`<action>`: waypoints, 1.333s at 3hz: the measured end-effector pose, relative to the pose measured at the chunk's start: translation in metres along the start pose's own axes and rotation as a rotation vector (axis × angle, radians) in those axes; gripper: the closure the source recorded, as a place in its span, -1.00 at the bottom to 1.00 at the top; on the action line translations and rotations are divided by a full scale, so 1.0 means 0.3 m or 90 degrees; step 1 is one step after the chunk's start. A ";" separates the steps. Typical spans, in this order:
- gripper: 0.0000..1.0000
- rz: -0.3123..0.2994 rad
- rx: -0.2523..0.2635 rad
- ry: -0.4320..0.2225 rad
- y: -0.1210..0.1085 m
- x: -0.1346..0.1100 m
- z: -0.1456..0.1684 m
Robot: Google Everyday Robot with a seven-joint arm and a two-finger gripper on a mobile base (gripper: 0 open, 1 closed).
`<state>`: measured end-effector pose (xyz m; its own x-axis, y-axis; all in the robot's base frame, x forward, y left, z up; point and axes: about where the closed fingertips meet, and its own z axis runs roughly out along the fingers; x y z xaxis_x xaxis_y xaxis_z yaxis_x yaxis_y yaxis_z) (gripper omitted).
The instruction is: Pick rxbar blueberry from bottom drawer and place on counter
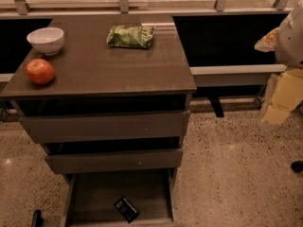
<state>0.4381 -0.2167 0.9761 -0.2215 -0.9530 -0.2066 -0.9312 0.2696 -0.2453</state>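
The bar (126, 209) lies in the open bottom drawer (94, 197), under the counter (104, 65); its pale print is not readable. On the dark brown counter are a green bag (130, 36), a bowl (46, 40) and a red fruit (40, 71). The tool (272, 117) hangs to the right of the counter, above the speckled floor (227, 164); open or closed, I cannot tell.

Worktop (104, 65): bowl (46, 40) at rear left corner. Apple (40, 71) in front of the bowl, near the left edge. Bag (131, 36) at the rear, right of centre, well apart from both. Two drawers sit below the worktop, and under them the bottom drawer (94, 197) stands pulled out towards the front. Snack bar (126, 209) lies inside it, near the front wall, right of centre. Claw (272, 117) hangs right of the cabinet, over the floor (236, 174), clear of everything.
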 end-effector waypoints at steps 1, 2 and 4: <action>-1.00 0.000 0.000 0.000 0.000 0.000 0.000; -1.00 0.003 -0.034 -0.023 -0.014 -0.003 0.073; -1.00 -0.004 -0.054 -0.093 0.185 -0.160 0.421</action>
<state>0.4337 -0.1385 0.8529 -0.1763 -0.9227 -0.3429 -0.9552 0.2446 -0.1669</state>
